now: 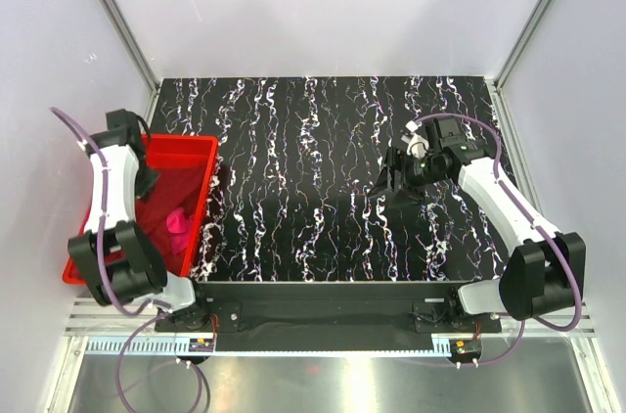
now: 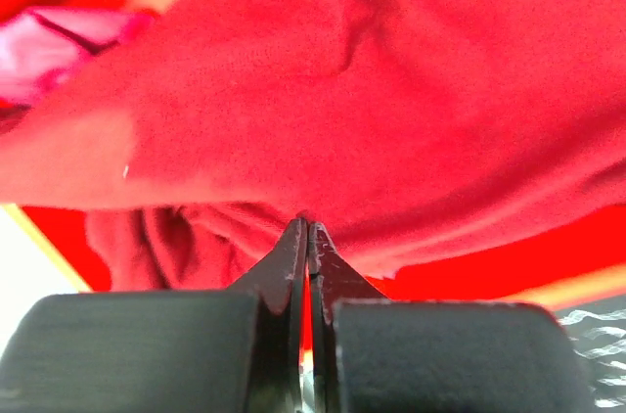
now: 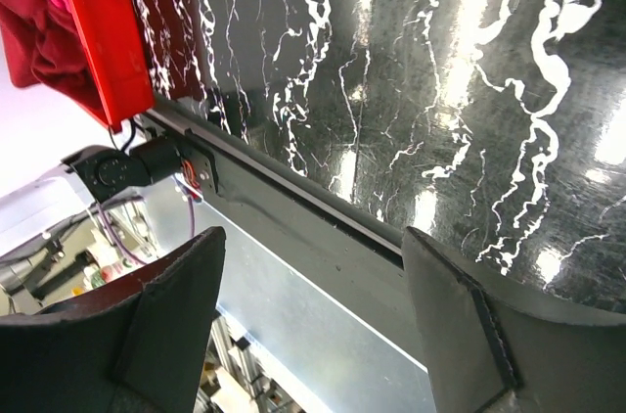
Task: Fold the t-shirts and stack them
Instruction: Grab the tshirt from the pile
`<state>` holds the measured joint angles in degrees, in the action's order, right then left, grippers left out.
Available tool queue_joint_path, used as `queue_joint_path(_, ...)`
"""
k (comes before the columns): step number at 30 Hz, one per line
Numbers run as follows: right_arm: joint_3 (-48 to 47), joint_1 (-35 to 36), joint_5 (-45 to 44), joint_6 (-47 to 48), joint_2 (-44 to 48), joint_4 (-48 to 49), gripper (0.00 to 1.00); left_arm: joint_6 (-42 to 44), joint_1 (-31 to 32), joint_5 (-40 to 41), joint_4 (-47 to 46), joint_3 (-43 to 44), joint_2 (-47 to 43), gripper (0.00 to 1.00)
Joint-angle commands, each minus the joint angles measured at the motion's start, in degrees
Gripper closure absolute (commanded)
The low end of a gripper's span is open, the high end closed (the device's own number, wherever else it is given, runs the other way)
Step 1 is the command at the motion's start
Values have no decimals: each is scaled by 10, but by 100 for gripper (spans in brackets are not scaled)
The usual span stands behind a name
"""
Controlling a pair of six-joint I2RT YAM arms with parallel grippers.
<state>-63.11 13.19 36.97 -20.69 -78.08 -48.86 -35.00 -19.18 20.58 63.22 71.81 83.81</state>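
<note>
Left end effector (image 2: 308,229) clenches a fold of the crimson t-shirt (image 2: 391,90) in the bin (image 1: 186,154); right end effector (image 3: 313,252) hangs released over the bench (image 3: 411,61).

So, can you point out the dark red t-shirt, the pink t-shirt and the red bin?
dark red t-shirt (image 2: 391,90): left wrist view, on its broad smooth fold.
pink t-shirt (image 1: 178,225): top external view, on the bunched cloth inside the bin.
red bin (image 1: 186,140): top external view, on its far rim.

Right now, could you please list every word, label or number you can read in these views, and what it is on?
None can be read.
The red shirt, bin and table show no writing.
The clutter beyond the table is too blurred to read.
</note>
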Motion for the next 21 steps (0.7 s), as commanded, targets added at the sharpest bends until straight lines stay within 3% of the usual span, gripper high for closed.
queue_joint_path(1, -29, 17, 3, 12, -5, 3, 20, -26, 3, 28, 40, 83, -78, 100)
queue_joint_path(4, -28, 23, 5, 11, -8, 6, 20, -42, 18, 25, 66, 129, -109, 100)
queue_joint_path(8, -30, 37, 6, 11, -12, 9, 20, -45, 62, -6, 67, 274, -135, 100)
queue_joint_path(11, -34, 44, 2, 12, -19, 6, 21, -45, 130, -8, 31, 371, -141, 100)
queue_joint_path(13, -46, 50, -2, 13, -26, -1, 21, -43, 199, -22, -11, 498, -128, 100)
queue_joint_path(14, -46, 50, -4, 14, -26, -3, 20, -45, 200, -34, -11, 498, -122, 100)
queue_joint_path(15, -48, 51, -6, 14, -27, -3, 20, -49, 220, -52, -33, 556, -115, 100)
queue_joint_path(17, -50, 51, -9, 14, -29, -4, 20, -65, 235, -119, -52, 597, -91, 100)
queue_joint_path(21, -49, 50, -23, 15, -26, -6, 20, -70, 327, -163, -106, 608, -85, 100)
